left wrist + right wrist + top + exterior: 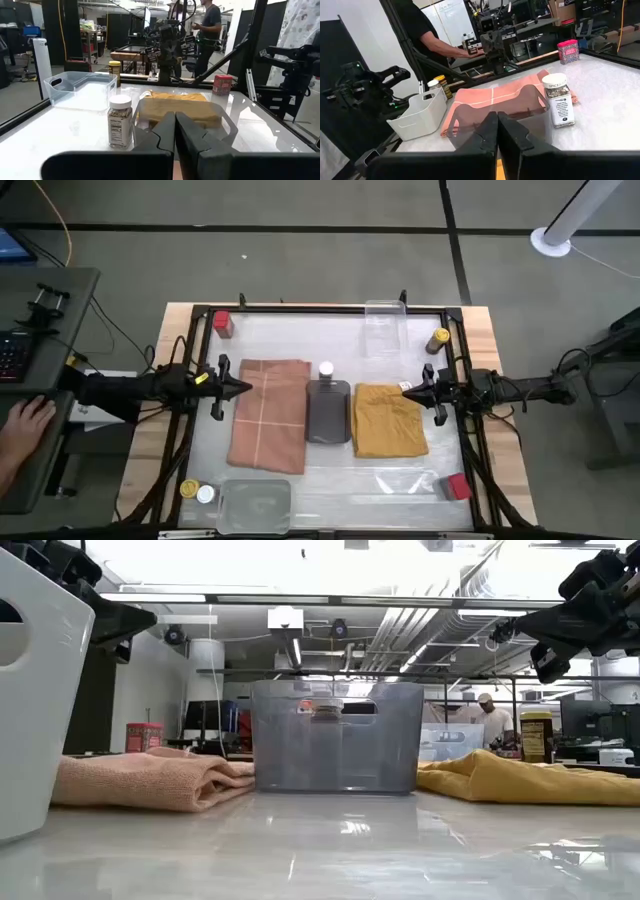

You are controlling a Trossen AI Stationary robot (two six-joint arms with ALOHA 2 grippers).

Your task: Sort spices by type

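Observation:
My left gripper (pixel 247 388) hovers shut over the pink cloth (pixel 268 415). My right gripper (pixel 405 390) hovers shut over the yellow cloth (pixel 388 420). A white-capped jar (pixel 326 369) stands at the far end of the dark grey tray (pixel 328 420) between them; it also shows as the jar (pixel 120 122) and the jar (pixel 559 100). A red tin (pixel 222 323) stands at the far left corner and a yellow-capped jar (pixel 438 340) far right. Another yellow-capped jar (pixel 188 489) and white-capped jar (pixel 205 494) stand near left. A second red tin (pixel 456 485) sits near right.
A clear tray (pixel 385 325) sits at the far edge and a pale bin (pixel 255 505) at the near edge. A black frame rims the table. A person's hand (pixel 25 420) rests on the desk to the left.

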